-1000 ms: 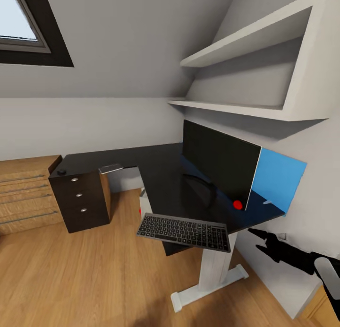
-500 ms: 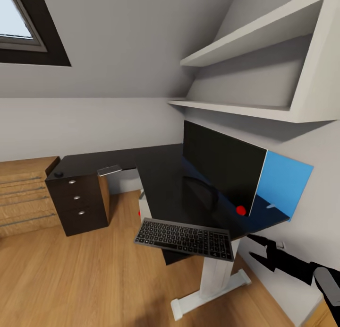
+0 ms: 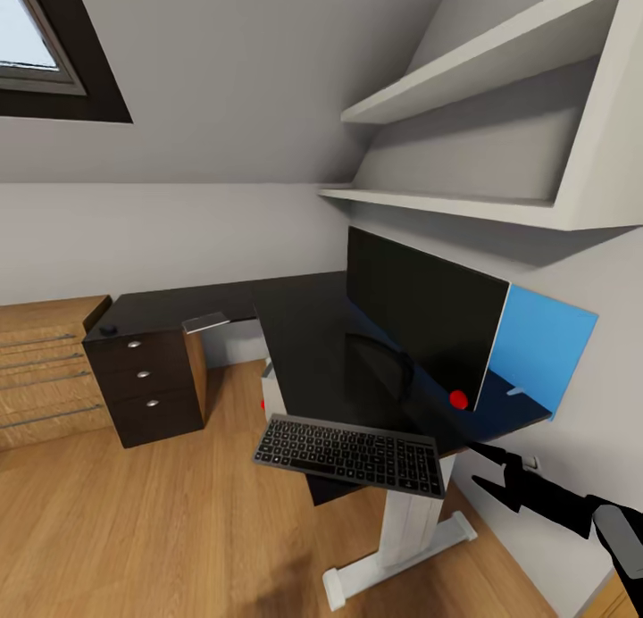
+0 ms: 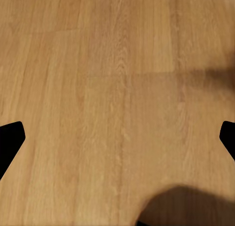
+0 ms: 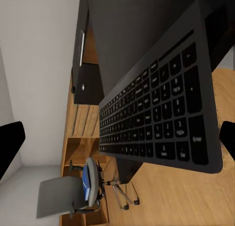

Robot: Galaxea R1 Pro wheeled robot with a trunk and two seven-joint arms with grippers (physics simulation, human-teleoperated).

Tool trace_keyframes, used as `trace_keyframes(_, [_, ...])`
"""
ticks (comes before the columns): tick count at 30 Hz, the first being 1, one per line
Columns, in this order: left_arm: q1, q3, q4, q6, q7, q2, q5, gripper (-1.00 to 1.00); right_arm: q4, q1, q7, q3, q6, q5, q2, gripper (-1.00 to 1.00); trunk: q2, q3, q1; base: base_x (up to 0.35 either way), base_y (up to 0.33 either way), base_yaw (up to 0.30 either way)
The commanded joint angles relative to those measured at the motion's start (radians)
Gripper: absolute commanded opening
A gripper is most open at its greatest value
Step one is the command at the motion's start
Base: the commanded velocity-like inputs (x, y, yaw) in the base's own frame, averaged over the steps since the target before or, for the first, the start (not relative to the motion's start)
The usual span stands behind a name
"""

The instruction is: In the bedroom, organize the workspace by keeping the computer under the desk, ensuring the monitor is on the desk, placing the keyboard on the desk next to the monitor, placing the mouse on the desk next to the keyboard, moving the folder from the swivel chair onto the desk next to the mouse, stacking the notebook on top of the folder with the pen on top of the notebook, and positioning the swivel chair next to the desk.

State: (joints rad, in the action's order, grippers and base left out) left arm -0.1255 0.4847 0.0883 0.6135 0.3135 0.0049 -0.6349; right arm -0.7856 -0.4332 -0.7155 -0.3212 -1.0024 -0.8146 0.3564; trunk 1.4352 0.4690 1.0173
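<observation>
Attic bedroom fitted as a home office — sloped pale grey ceiling with a dark-framed skylight [image 3: 40, 51], light wood plank floor [image 3: 152, 529]. An L-shaped black desk [image 3: 304, 319] carries a wide black monitor [image 3: 420, 314] — white wall shelves [image 3: 482, 136] above.

The right gripper [image 3: 482, 468] is held low at the right, fingers spread apart. The left gripper [image 4: 117, 138] is pointed downward, jaws parted wide.

Glossy black desk [image 3: 313, 332], matt keyboard [image 3: 350, 454], wood-plank floor [image 3: 134, 520].
</observation>
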Motion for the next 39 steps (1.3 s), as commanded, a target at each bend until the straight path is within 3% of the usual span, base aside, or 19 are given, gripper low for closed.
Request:
trace_keyframes(1, [0.0,0.009,0.001,0.0,0.009,0.001,0.0,1.0,0.0,-0.001,-0.005,-0.002,-0.004,0.005,0.0,1.0,0.008,0.004,0.004,0.001,0.0,0.0])
trace_keyframes(8, [0.0,0.01,0.02,-0.007,0.012,-0.008,-0.001,1.0,0.001,-0.001,-0.005,-0.002,-0.004,0.005,0.0,1.0,0.057,0.026,0.031,0.0,0.0,0.0])
trace_keyframes(10, [0.0,0.01,0.099,-0.01,0.013,-0.009,0.0,1.0,0.001,-0.001,-0.005,-0.002,-0.004,0.005,0.0,1.0,0.071,0.033,0.038,0.0,0.0,0.0])
trace_keyframes(11, [0.0,0.009,0.184,-0.017,0.026,-0.008,0.001,1.0,0.002,-0.001,-0.005,-0.003,-0.002,0.005,0.0,1.0,0.078,0.036,0.042,0.0,0.0,0.0])
trace_keyframes(12, [0.0,0.009,0.337,-0.096,0.094,-0.006,0.006,1.0,0.001,-0.001,-0.004,-0.003,0.0,0.005,-0.001,1.0,0.085,0.039,0.046,0.0,0.0,0.0])
trace_keyframes(14, [0.0,0.01,0.507,-0.241,0.166,-0.001,0.009,1.0,0.001,-0.001,-0.004,-0.003,0.001,0.005,-0.001,1.0,0.099,0.045,0.054,0.0,0.0,0.0])
trace_keyframes(16, [0.0,0.011,0.606,-0.319,0.195,0.008,0.009,1.0,0.001,-0.001,-0.004,-0.004,0.004,0.005,0.0,1.0,0.113,0.051,0.061,0.0,0.0,0.0])
trace_keyframes(18, [0.005,0.012,0.939,-0.55,0.242,0.054,0.002,1.0,0.002,-0.001,-0.004,-0.003,0.022,0.005,0.0,1.0,0.127,0.058,0.069,0.0,0.0,0.0])
trace_keyframes(20, [0.034,0.012,1.041,-0.617,0.249,0.081,-0.001,1.0,0.002,-0.001,-0.004,-0.003,0.032,0.006,0.0,1.0,0.141,0.064,0.077,0.0,0.0,0.0])
trace_keyframes(21, [0.094,0.012,1.093,-0.651,0.247,0.12,-0.002,1.0,0.003,-0.001,-0.001,-0.001,0.054,0.007,-0.004,1.0,0.148,0.067,0.081,0.0,0.0,0.0])
trace_keyframes(24, [0.11,0.012,1.069,-0.654,0.244,0.143,0.002,1.0,0.005,-0.001,0.0,0.0,0.08,0.009,-0.008,1.0,0.169,0.076,0.092,0.0,0.0,0.0])
trace_keyframes(27, [0.113,0.013,1.063,-0.638,0.244,0.148,0.003,1.0,0.006,-0.001,0.0,0.0,0.088,0.011,-0.01,1.0,0.19,0.086,0.104,0.0,0.0,0.0])
trace_keyframes(29, [0.117,0.033,1.059,-0.594,0.244,0.15,0.003,1.0,0.007,-0.001,0.002,0.001,0.102,0.012,-0.012,1.0,0.204,0.092,0.111,0.0,0.0,0.0])
trace_keyframes(33, [0.118,0.08,1.058,-0.572,0.247,0.151,0.004,1.0,0.008,-0.001,0.002,0.001,0.109,0.012,-0.013,1.0,0.232,0.105,0.127,0.0,0.0,0.0])
trace_keyframes(39, [0.118,0.094,1.058,-0.566,0.248,0.151,0.003,1.0,0.023,-0.001,0.003,0.004,0.112,0.013,-0.013,1.0,0.274,0.123,0.15,0.0,0.0,0.0])
